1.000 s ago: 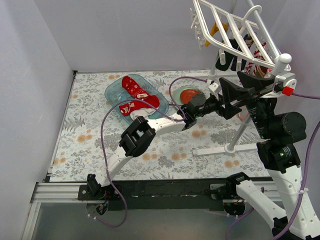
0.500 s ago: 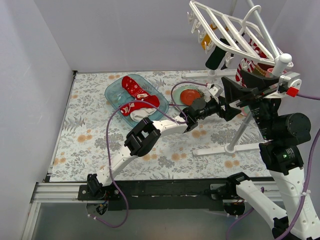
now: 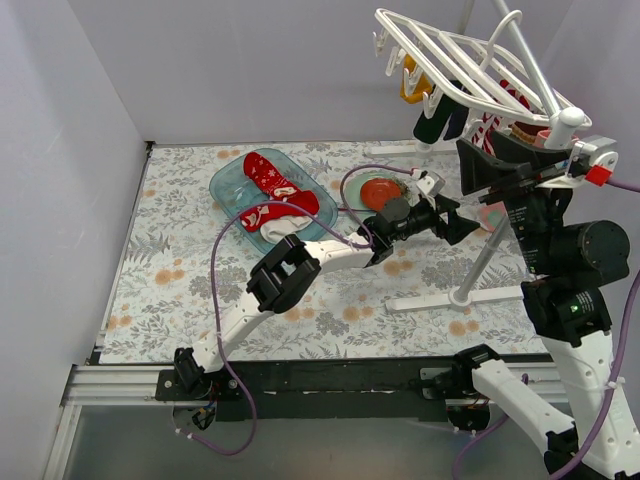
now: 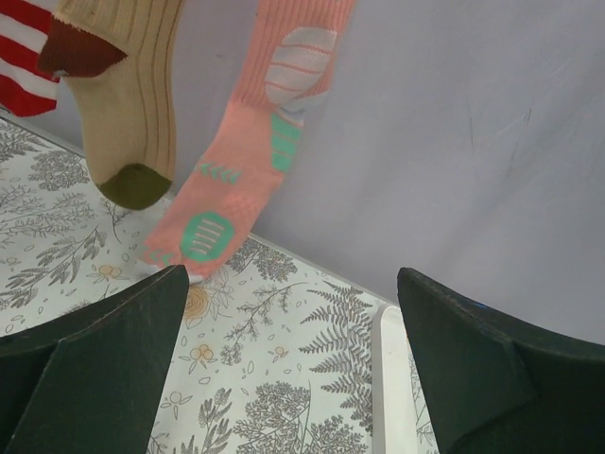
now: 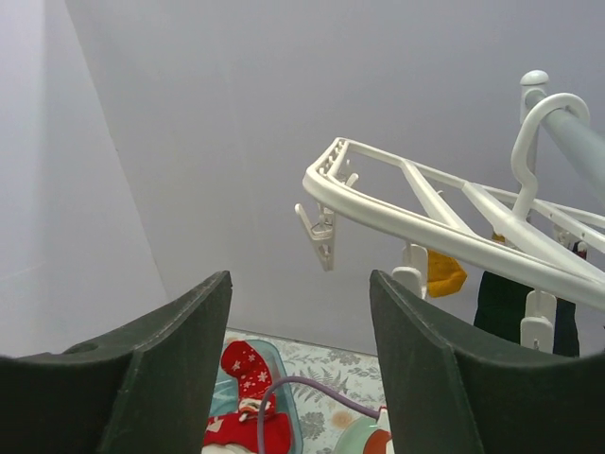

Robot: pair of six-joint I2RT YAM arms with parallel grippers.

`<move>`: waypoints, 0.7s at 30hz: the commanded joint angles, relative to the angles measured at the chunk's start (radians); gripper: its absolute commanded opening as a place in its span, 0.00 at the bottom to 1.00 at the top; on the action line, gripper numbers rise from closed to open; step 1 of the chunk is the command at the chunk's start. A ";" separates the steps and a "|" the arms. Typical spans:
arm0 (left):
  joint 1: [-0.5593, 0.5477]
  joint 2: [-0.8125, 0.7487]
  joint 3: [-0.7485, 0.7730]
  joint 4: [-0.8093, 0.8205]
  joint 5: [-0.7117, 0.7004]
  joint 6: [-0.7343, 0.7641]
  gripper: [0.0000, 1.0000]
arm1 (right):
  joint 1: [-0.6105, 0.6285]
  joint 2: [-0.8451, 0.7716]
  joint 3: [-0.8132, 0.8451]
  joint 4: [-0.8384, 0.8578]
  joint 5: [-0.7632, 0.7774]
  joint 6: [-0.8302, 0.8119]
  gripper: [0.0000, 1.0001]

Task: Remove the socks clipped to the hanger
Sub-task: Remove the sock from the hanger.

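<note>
The white hanger (image 3: 470,62) hangs tilted at the upper right on a stand. Clipped under it are a mustard sock (image 3: 408,82), a dark navy sock (image 3: 432,122) and a red-and-white striped sock (image 3: 497,118). My left gripper (image 3: 462,218) is open, low beneath the hanger. Its view (image 4: 293,359) shows a pink sock (image 4: 241,151), a tan sock (image 4: 132,95) and a striped sock (image 4: 21,59) hanging ahead, none between the fingers. My right gripper (image 3: 482,172) is open and empty beside the stand. From it (image 5: 301,369) I see the hanger (image 5: 444,227), an empty clip (image 5: 321,236) and the mustard sock (image 5: 444,272).
A blue tub (image 3: 222,180) at the back holds red socks (image 3: 275,185). A red-orange bowl on a green plate (image 3: 378,190) sits just left of my left gripper. The stand's white pole (image 3: 485,255) and base bar (image 3: 440,298) cross the right side of the mat.
The hanger has swung and tilted, carrying its socks leftward. My right gripper has risen to the right, jaws slightly narrower. My left gripper has barely moved under the hanger.
</note>
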 commanded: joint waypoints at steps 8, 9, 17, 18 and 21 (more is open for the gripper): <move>0.006 -0.305 -0.233 0.037 -0.009 0.043 0.93 | 0.003 0.113 0.035 -0.026 0.196 0.026 0.55; 0.008 -0.317 -0.245 0.037 -0.011 0.047 0.93 | 0.003 0.111 0.024 -0.020 0.199 0.027 0.56; 0.018 -0.385 -0.323 0.030 -0.038 0.051 0.93 | 0.001 0.128 -0.019 0.033 0.240 0.015 0.52; 0.021 -0.395 -0.328 0.028 -0.043 0.047 0.93 | 0.003 0.129 -0.019 0.037 0.242 0.012 0.51; 0.029 -0.411 -0.348 0.025 -0.043 0.050 0.92 | 0.003 0.145 -0.014 0.053 0.240 0.009 0.46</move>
